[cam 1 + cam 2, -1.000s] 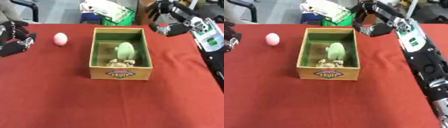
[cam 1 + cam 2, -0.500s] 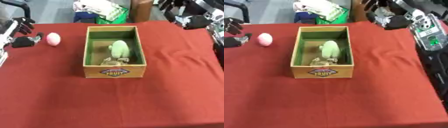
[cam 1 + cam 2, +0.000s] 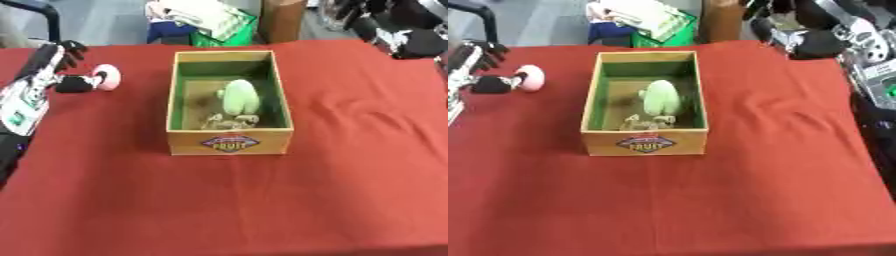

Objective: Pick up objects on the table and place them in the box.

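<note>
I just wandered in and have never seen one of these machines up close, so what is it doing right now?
It is clearing a red table into a cardboard box. A pale green object and something small and tan already lie inside. The left hand is at a pink ball left of the box, thumb beside it, not yet lifting it. The right hand hangs at the far right edge, holding nothing.

Tabletop point(image 3: 350, 165) covered in matt red cloth, lightly creased. Box point(image 3: 229, 142): matt tan cardboard or wood, with a green-lined interior and a printed label on the front wall. Pale green object point(image 3: 238, 96) inside the box, soft-looking, matt. Pink ball point(image 3: 108, 77), smooth, slight sheen. Left hand point(image 3: 54, 65): black matt plastic fingers, with white glossy shell panels on the forearm.
</note>
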Available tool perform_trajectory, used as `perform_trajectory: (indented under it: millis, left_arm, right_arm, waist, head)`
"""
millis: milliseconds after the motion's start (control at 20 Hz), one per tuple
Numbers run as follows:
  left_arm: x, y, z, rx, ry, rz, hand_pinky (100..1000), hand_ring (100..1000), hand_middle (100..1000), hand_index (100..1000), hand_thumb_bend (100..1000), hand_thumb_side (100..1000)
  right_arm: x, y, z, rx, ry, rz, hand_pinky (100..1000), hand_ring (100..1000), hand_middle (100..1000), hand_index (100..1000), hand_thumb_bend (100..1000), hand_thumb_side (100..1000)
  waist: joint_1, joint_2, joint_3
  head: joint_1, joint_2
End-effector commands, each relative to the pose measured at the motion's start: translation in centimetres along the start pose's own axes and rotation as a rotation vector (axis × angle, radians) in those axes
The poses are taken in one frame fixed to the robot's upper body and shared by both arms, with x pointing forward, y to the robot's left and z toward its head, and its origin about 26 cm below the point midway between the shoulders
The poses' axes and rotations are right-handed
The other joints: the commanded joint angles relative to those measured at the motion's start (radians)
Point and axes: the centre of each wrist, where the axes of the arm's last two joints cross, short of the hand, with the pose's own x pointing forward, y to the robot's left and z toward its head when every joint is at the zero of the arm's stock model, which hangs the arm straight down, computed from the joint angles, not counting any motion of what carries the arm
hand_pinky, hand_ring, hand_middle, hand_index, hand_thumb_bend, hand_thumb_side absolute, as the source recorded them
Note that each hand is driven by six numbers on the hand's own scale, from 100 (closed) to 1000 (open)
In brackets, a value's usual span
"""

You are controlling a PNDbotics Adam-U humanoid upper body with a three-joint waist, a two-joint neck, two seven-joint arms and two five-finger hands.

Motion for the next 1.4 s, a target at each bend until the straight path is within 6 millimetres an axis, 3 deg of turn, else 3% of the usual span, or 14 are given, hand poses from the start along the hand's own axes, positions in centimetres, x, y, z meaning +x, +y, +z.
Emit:
perform_trajectory:
  millis: [50, 200, 300, 450, 650, 750, 1050, 1300, 1350, 1400]
  left_arm:
    - [-0.4, 1.1, -0.6, 0.055, 0.048, -0.005, 677, 653, 657, 811, 457, 286]
    - [-0.6, 0.6, -0.5, 0.052, 0.051, 0.029, 664, 635, 646, 805, 473, 287]
    - [-0.6, 0.3, -0.5, 0.037, 0.046, 0.043, 647, 598, 600, 777, 427, 276]
    - [-0.6, 0.0, -0.4, 0.059, 0.052, 0.057, 594, 489, 434, 654, 119, 207]
    - [-0.2, 0.1, -0.5, 0.236, 0.073, 0.116, 487, 324, 194, 443, 100, 206]
    - [0.5, 0.3, -0.5, 0.335, 0.064, 0.18, 458, 296, 160, 410, 100, 204]
    - [6.5, 2.8, -0.3, 0.353, -0.209, 0.344, 476, 328, 185, 433, 100, 200]
    - [13.2, 4.7, 0.9, 0.156, -0.523, 0.287, 531, 388, 243, 482, 100, 194]
    - [14.4, 4.8, 1.1, 0.109, -0.576, 0.267, 542, 393, 246, 485, 100, 194]
    - [15.3, 4.8, 1.3, 0.058, -0.623, 0.235, 559, 421, 281, 512, 100, 198]
  right_arm:
    - [1.0, -1.0, -0.9, 0.327, -0.273, 0.258, 552, 666, 710, 821, 213, 484]
    - [1.0, -0.9, -0.9, 0.332, -0.27, 0.26, 550, 665, 709, 820, 207, 483]
    - [0.9, -0.9, -0.9, 0.335, -0.266, 0.261, 550, 665, 708, 820, 204, 484]
    - [0.8, -0.9, -0.8, 0.338, -0.259, 0.262, 550, 664, 708, 820, 200, 484]
    - [0.6, -0.8, -0.4, 0.341, -0.242, 0.261, 547, 662, 705, 818, 198, 484]
    - [0.4, -0.7, -0.1, 0.344, -0.232, 0.258, 546, 660, 703, 816, 197, 483]
    - [-0.1, -0.2, 0.3, 0.351, -0.215, 0.246, 544, 658, 699, 814, 194, 480]
    - [-0.2, 1.0, -0.4, 0.38, -0.223, 0.233, 545, 658, 700, 814, 196, 484]
    - [-0.3, 1.3, -0.6, 0.388, -0.225, 0.23, 545, 658, 699, 814, 234, 466]
    - [-0.3, 1.7, -0.8, 0.398, -0.227, 0.228, 547, 659, 701, 814, 197, 489]
  waist:
    - [0.0, -0.012, -0.007]
    - [-0.001, -0.004, -0.019]
    - [-0.002, 0.0, -0.024]
    - [-0.004, 0.004, -0.026]
    - [-0.005, 0.004, -0.019]
    - [-0.005, 0.002, -0.013]
    - [-0.003, -0.01, 0.011]
    - [0.004, -0.023, 0.005]
    - [0.005, -0.025, 0.001]
    - [0.006, -0.028, -0.002]
  head:
    - [0.017, -0.003]
    - [0.023, -0.006]
    - [0.027, -0.007]
    - [0.03, -0.007]
    - [0.032, -0.003]
    - [0.029, -0.001]
    - [0.016, 0.008]
    - [0.022, 0.01]
    - [0.023, 0.011]
    - [0.024, 0.012]
